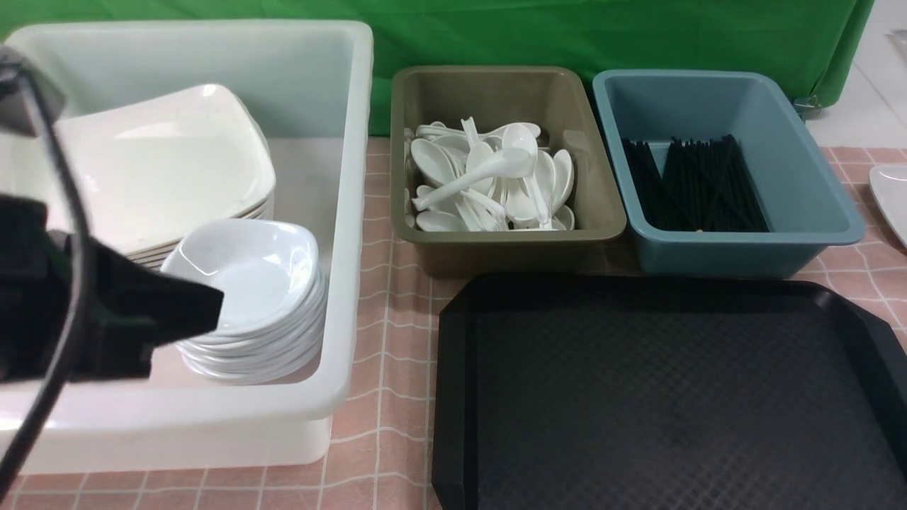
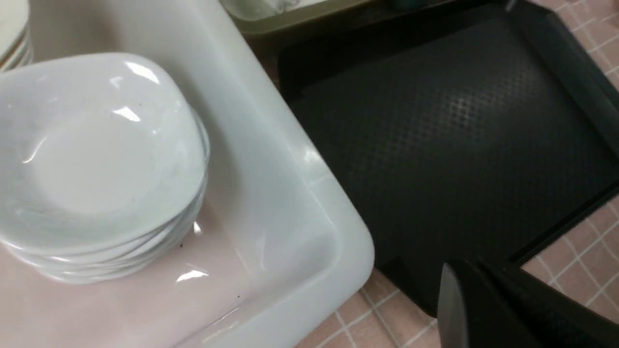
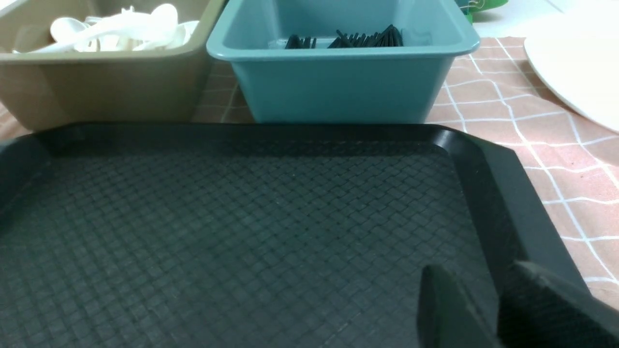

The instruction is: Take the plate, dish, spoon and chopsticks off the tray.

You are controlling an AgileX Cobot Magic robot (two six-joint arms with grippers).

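Beside the white tub (image 1: 340, 297), the black diamond-textured tray (image 1: 666, 397) is seen bare, raised-rimmed; the left gripper (image 1: 205, 312) is shut on nothing.

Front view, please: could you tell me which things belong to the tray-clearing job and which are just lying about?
Job: tray, bare; plates and dishes stacked in the white tub; spoons in the olive bin; chopsticks in the blue bin.
Lying about: lone white plate at the table's right edge; green backdrop.
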